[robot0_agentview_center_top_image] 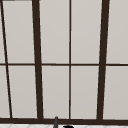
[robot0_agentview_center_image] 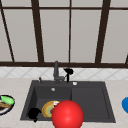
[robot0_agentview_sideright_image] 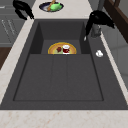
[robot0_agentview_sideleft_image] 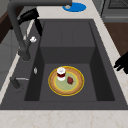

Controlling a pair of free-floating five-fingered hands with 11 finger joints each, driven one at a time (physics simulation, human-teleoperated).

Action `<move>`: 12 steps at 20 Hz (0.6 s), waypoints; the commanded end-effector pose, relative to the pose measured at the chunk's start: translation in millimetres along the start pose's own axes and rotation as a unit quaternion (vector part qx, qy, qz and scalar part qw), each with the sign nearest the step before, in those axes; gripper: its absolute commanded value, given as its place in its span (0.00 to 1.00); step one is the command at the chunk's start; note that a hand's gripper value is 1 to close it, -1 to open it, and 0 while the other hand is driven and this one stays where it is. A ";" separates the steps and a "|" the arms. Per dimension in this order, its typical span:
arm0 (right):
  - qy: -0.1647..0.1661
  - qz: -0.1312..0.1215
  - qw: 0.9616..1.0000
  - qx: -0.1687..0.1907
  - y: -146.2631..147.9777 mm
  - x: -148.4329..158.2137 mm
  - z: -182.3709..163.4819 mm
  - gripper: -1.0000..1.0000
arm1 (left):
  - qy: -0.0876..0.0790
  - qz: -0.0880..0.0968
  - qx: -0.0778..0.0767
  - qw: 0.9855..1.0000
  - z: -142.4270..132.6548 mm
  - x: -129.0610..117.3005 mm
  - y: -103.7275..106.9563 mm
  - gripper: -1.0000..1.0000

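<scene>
Black right robot hand (robot0_agentview_center_image: pixel 68 72) beside the dark grey faucet (robot0_agentview_center_image: pixel 56 71) at the sink's (robot0_agentview_center_image: pixel 100 105) back rim.
Its fingers hang straight down, relaxed, just right of the faucet, gripping nothing. The left robot hand (robot0_agentview_center_image: pixel 33 113) hovers at the sink's front left edge, fingers loosely curled, holding nothing, near the yellow plate (robot0_agentview_sideleft_image: pixel 66 80) in the basin.

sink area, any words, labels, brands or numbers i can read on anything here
None: no readable text in any view.
The small jar on the yellow plate in the sink shows a dark red band, with no letters legible.
The blue plate on the counter is plain.
</scene>
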 end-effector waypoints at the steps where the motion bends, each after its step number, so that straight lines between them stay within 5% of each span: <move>1: 0.013 0.006 0.999 0.035 11.9 -11.8 -29.8 0.00 | 0.000 0.000 0.000 1.000 0.0 0.0 0.0 0.50; 12: -0.048 -0.042 0.997 0.035 23.4 -31.9 -16.7 0.00 | 0.000 0.000 0.000 1.000 0.0 0.0 0.0 0.50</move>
